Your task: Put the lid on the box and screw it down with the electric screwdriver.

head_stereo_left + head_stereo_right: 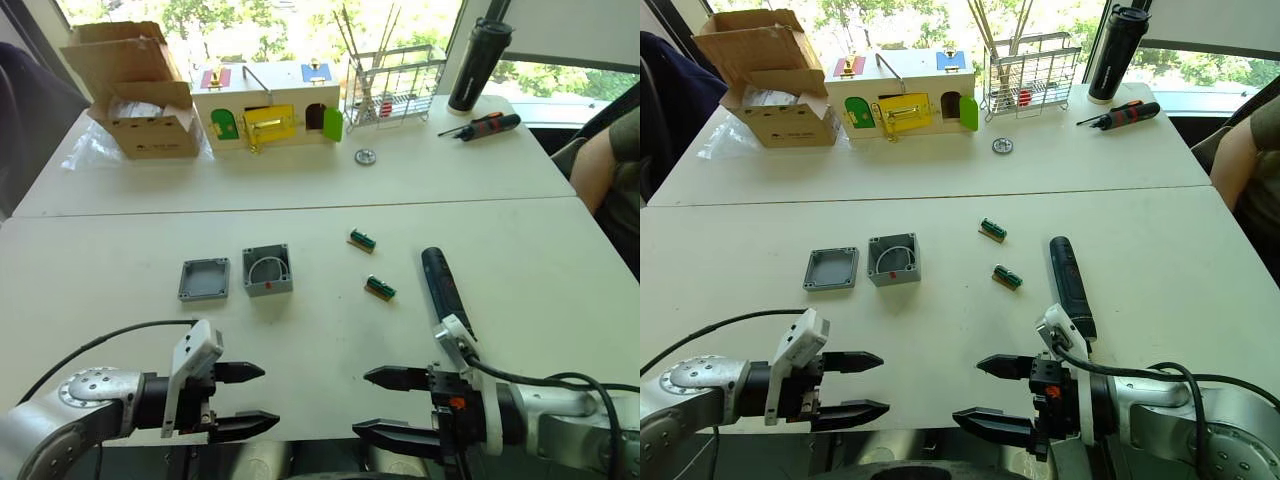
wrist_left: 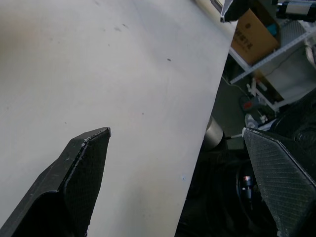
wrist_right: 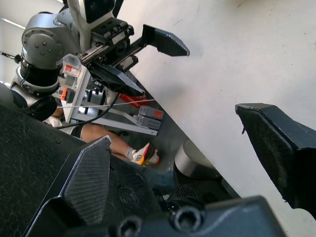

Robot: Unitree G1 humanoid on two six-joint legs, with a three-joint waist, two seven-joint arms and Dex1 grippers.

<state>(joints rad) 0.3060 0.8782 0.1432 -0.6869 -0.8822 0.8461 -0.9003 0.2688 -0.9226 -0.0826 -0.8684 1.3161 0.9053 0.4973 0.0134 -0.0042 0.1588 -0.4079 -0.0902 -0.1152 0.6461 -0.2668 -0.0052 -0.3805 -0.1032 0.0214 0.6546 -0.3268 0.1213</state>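
Note:
The grey lid (image 1: 204, 279) lies flat on the white table, just left of the deeper grey box (image 1: 267, 269), which holds a white wire and a red dot. To the right, the long black electric screwdriver (image 1: 442, 288) lies on the table. My left gripper (image 1: 246, 398) hovers open at the table's near edge, well in front of the lid and box. At the near edge on the right, my right gripper (image 1: 382, 404) is open too, just in front of the screwdriver's near end. Both hold nothing.
Two small green parts (image 1: 362, 240) (image 1: 380, 289) lie between box and screwdriver. At the back stand a brown cardboard box (image 1: 135, 95), a wooden box with coloured doors (image 1: 267, 110), a wire rack (image 1: 395, 85), a black bottle (image 1: 478, 65) and a hand screwdriver (image 1: 485, 126). A person's arm (image 1: 610, 165) shows at right.

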